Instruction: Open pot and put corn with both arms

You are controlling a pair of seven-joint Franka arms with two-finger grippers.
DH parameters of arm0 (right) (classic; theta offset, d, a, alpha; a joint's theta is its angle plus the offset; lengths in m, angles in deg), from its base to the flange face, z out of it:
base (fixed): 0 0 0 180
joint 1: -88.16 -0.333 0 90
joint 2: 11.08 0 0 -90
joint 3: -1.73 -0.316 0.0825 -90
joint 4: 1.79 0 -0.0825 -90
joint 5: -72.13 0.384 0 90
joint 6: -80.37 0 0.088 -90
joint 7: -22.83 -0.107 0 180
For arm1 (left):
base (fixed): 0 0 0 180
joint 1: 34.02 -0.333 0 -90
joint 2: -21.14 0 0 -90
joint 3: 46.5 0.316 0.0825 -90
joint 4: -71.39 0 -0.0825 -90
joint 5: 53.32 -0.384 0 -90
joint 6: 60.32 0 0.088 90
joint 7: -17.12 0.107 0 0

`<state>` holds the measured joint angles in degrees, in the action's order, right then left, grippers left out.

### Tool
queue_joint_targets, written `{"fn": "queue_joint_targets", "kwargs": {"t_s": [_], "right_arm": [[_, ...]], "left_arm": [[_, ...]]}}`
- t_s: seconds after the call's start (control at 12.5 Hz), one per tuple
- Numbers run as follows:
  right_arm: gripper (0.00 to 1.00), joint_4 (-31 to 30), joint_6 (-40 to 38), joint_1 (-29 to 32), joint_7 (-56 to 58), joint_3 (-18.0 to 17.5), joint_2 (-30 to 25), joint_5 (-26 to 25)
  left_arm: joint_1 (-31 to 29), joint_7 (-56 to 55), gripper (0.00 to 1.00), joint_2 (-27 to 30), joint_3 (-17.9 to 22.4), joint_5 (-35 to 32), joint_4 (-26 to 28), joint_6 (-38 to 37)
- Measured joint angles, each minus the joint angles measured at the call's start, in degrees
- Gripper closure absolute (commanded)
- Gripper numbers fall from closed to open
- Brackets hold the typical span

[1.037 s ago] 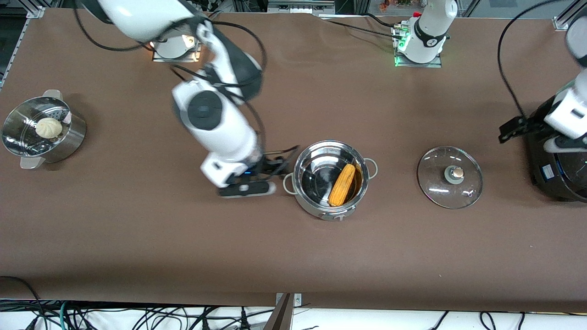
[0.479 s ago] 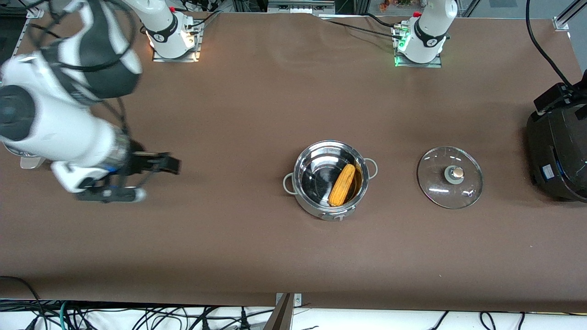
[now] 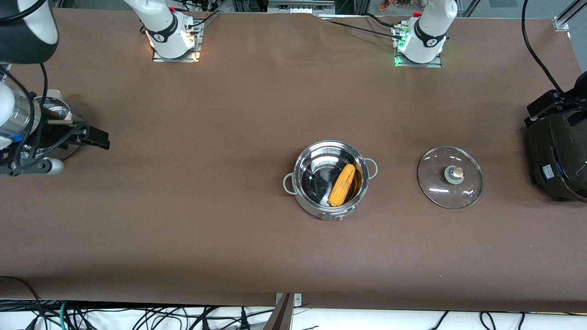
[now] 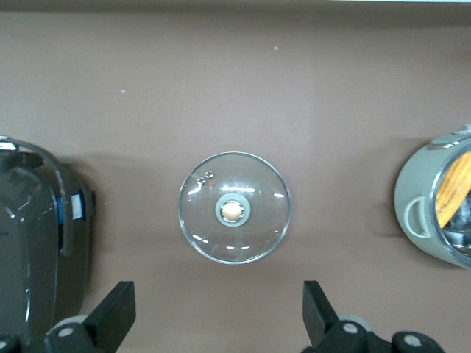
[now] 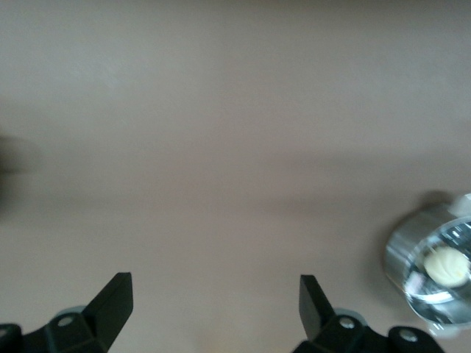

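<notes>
The pot stands open mid-table with the corn lying inside it against the wall. Its glass lid with the tan knob lies flat on the table beside it, toward the left arm's end. My right gripper is open and empty, up over the table beside the steamer pan. In the right wrist view the right gripper has bare table between its fingers. My left gripper is open and empty, high over the table between the lid and the black appliance. The pot with the corn shows at that view's edge.
The steamer pan with the white bun stands at the right arm's end, mostly hidden under the right arm in the front view. The big black appliance stands at the left arm's end. The robot bases are at the table's back edge.
The right arm has swung away from beside the pot to over the steamer pan's end of the table. The left arm has risen beside the black appliance. Pot, corn and lid have not moved.
</notes>
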<state>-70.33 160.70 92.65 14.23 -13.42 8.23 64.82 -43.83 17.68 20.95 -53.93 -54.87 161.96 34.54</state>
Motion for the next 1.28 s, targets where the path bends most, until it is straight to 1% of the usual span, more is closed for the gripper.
{"fn": "queue_joint_targets", "kwargs": {"t_s": [0.08, 0.16, 0.32, 0.4, 0.64, 0.88, 1.04, 1.28], "right_arm": [[0.0, -4.6, 1.6, -0.2, -0.2, 1.8, -3.3, 0.1], [0.0, -8.6, 2.9, -0.2, -0.5, 4.3, -6.5, 0.8], [0.0, -13.7, 4.6, 0.1, -0.4, 9.7, -10.5, 2.9], [0.0, -14.9, 4.9, 0.4, -0.2, 11.1, -11.8, 3.4], [0.0, -17.3, 4.7, 0.1, -0.2, 11.3, -16.5, 4.3], [0.0, -23.6, 4.7, 0.0, 1.3, 11.5, -20.9, 4.4], [0.0, -25.5, 5.2, 0.0, 7.3, 12.4, -20.8, 4.4], [0.0, -25.1, 6.0, 0.1, 10.8, 12.7, -19.0, 4.4]], "left_arm": [[3.1, -0.2, 0.0, -0.1, 2.3, 0.0, 0.0, -0.1], [4.9, -0.3, 0.0, -0.5, 3.9, 0.0, 0.0, -0.2], [5.7, -0.3, 0.0, -1.3, 4.7, 0.0, 0.0, -0.2], [5.7, -0.7, 0.0, -1.5, 4.7, 0.0, -0.1, -0.5], [6.3, -3.7, 0.0, -1.5, 4.6, 0.0, -0.2, -1.9], [6.4, -4.2, 0.0, -1.5, 4.5, 0.0, -0.4, -2.0], [6.4, -4.2, 0.0, -1.7, 4.5, 0.0, -1.8, -2.0], [6.4, -4.5, 0.0, -1.8, 4.5, 0.0, -3.0, -2.1]]}}
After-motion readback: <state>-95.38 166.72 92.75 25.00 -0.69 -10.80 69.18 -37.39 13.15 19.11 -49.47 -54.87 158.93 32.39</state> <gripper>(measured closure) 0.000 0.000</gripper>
